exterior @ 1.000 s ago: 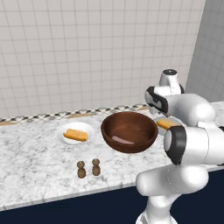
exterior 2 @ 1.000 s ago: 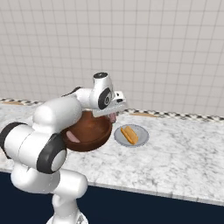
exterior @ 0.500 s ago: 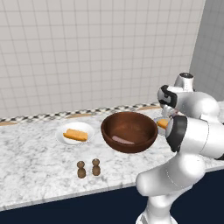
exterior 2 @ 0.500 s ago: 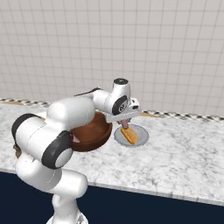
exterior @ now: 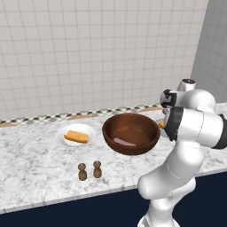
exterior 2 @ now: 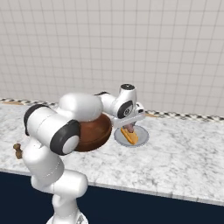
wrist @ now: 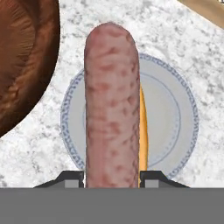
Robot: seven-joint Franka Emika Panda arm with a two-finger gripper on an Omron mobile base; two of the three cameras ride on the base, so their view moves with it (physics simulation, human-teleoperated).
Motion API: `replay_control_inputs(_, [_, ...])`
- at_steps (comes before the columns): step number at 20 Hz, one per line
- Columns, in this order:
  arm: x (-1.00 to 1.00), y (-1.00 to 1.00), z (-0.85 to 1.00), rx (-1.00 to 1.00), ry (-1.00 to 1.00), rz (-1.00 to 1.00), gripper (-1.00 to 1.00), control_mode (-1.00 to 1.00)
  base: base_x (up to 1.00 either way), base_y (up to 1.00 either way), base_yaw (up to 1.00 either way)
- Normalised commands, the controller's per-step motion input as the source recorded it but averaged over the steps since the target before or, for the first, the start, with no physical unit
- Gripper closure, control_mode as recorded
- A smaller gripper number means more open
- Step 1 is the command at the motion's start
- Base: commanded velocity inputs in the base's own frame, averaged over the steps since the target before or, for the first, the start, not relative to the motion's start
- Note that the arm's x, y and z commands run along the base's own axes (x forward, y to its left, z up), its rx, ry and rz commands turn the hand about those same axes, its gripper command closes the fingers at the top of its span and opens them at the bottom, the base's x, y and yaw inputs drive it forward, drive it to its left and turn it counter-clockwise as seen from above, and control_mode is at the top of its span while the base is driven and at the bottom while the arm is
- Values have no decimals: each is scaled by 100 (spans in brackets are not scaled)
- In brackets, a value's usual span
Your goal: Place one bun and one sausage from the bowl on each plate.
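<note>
My gripper point(exterior 2: 129, 127) is shut on a pinkish sausage point(exterior 2: 130, 129) and holds it just above the right white plate point(exterior 2: 142, 139), where an orange bun point(exterior 2: 131, 138) lies. In the hand view the sausage point(wrist: 111, 109) stands between the fingertips point(wrist: 72, 178), covering most of the bun point(wrist: 143, 127) on the plate point(wrist: 177, 118). The brown bowl point(exterior: 131, 133) sits left of that plate with another sausage point(exterior: 124, 142) inside. The left plate point(exterior: 62, 139) carries a bun point(exterior: 76, 136).
Two small brown shakers point(exterior: 89, 171) stand near the counter's front edge, in front of the left plate. The tiled wall runs behind the counter with a patterned trim point(exterior: 66, 116). My own arm point(exterior: 190, 128) blocks the right plate in the left base view.
The arm has swung right from over the bowl, carrying the sausage to a spot above the right plate and lowering toward it. Bowl, plates and buns have stayed put.
</note>
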Motion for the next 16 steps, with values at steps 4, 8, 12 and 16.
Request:
replay_control_inputs(4, [42, -43, -9, 0, 0, 6, 100, -100, 0, 0, 0])
replay_control_inputs(8, [23, -22, -41, 0, 4, 3, 100, -100, 0, 0, 0])
replay_control_inputs(12, [12, -7, -66, 0, 13, 1, 100, -100, 0, 0, 0])
replay_control_inputs(16, [8, 0, -1, 0, 2, 6, 100, -100, 0, 0, 0])
